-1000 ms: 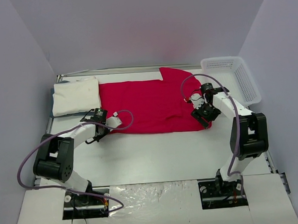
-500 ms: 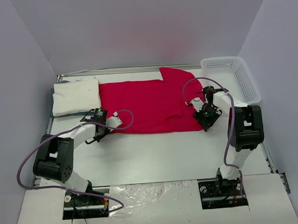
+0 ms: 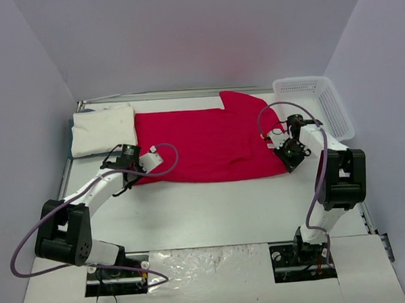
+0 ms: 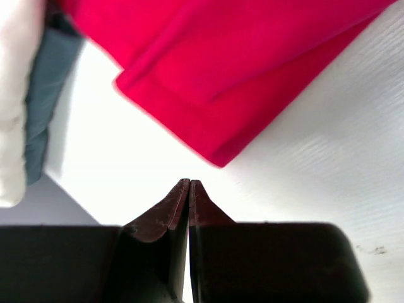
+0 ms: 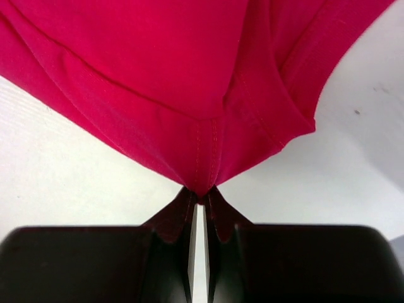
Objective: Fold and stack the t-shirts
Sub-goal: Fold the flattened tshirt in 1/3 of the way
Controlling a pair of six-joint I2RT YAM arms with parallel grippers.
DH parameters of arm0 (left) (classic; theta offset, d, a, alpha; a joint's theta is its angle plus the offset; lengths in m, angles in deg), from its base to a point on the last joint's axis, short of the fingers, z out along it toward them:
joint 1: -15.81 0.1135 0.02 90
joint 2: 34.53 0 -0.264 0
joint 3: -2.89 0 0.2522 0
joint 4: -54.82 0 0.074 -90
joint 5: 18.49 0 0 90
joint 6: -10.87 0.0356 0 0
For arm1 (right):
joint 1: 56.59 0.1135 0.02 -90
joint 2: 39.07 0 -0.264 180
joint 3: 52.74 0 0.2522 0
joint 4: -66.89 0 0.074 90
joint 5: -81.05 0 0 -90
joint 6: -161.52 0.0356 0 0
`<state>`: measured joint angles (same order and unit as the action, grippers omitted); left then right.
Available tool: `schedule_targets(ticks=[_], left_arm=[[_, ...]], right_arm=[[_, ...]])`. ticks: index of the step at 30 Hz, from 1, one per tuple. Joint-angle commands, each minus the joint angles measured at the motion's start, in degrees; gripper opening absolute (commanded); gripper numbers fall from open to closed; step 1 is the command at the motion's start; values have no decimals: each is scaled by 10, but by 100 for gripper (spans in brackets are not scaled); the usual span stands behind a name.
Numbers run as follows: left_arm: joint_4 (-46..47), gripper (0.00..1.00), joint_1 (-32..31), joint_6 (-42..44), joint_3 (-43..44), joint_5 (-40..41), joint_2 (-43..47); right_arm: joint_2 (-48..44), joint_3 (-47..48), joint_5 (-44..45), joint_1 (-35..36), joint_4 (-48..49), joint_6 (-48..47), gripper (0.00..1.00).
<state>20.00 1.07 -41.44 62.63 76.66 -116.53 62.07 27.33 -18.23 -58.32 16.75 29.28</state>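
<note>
The red t-shirt (image 3: 202,145) lies spread flat across the back half of the table, one sleeve pointing to the far wall. My right gripper (image 3: 289,162) is at its near right corner, and the wrist view shows it (image 5: 202,192) shut on a pinched seam of the red cloth (image 5: 158,69). The white t-shirt (image 3: 104,129) sits as a folded rectangle at the far left, touching the red one's left edge. My left gripper (image 3: 131,182) is by the near left corner, shut (image 4: 190,183) with nothing in it. The red corner (image 4: 221,158) lies just ahead of its tips, apart from them.
A white mesh basket (image 3: 315,101) stands at the far right, beside the red sleeve. Grey walls close in the left, back and right sides. A grey strip (image 4: 50,82) shows under the white shirt's edge (image 4: 16,95).
My right gripper moved right to the shirt's near right corner and went from open to shut on the cloth. The left arm shifted slightly left, its gripper still shut.
</note>
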Motion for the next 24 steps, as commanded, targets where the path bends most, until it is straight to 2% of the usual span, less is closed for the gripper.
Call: schedule_targets(ticks=[1,4,11,15,18,24], left_arm=[[-32,2,9,21,22,14,53],[-44,2,16,26,21,14,80],[-56,3,19,26,-11,-51,83],[-44,24,18,27,-30,-94,78],[-35,34,16,29,-32,-112,71],[-12,37,11,26,-19,-117,34]], right_arm=[[-45,-3,13,-12,-44,-17,0],[-56,-4,9,-21,-49,-23,0],[-38,-3,-15,-22,-50,-23,0],[-20,4,-17,-22,-50,-22,0],[-7,12,-19,-22,-48,-19,0],[7,18,-28,-22,-50,-10,0]])
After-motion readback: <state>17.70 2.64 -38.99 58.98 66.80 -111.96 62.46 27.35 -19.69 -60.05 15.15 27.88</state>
